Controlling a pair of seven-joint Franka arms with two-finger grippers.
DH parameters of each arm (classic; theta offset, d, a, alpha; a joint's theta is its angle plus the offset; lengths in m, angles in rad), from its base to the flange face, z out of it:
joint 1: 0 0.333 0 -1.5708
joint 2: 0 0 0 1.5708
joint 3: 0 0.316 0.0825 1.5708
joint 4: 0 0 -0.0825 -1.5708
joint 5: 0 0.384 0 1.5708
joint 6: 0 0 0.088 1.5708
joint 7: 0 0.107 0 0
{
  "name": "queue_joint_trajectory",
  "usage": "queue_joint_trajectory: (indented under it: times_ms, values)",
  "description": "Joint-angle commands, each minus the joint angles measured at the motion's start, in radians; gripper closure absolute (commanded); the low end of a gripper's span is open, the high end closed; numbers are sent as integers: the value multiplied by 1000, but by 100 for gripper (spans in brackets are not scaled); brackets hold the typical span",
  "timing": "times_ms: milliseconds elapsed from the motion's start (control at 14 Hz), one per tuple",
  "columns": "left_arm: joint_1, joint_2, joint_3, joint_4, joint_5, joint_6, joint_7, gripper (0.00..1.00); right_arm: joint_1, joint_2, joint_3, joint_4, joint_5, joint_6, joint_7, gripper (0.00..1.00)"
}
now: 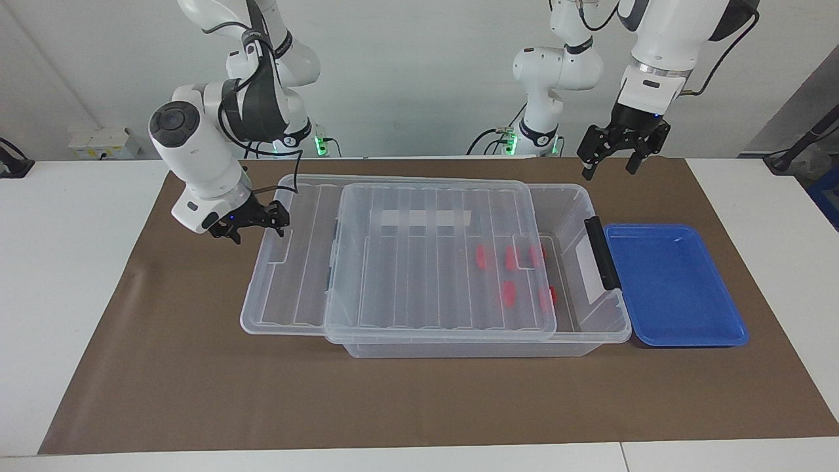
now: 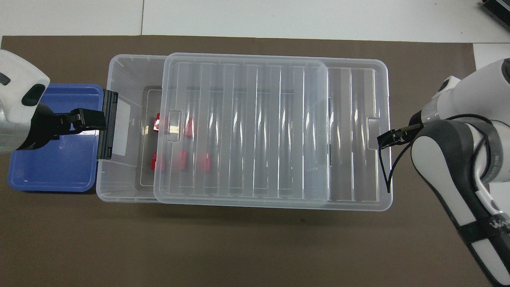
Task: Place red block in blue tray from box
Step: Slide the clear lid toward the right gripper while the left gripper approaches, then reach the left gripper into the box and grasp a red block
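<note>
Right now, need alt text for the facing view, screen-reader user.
A clear box sits on a brown mat, its lid slid toward the right arm's end, exposing some of the five red blocks inside. A blue tray lies empty beside it. The right gripper is at the lid's edge; the left gripper hangs open above.
</note>
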Motion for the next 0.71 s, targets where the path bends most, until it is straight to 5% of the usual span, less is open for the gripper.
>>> queue_joint_trajectory:
  times_ms: [0,286,643]
  values:
    - [-18,27,12,-13,-4,42,-14,0,-36,-31,3,-38,-4,20,-76,3]
    - [-30,85,12,-10,-1,92,-14,0,-84,-27,5,-38,-27,52,-187,3]
    - [-97,245,12,-2,45,227,-96,0,-140,-25,5,-37,-55,57,-299,3]
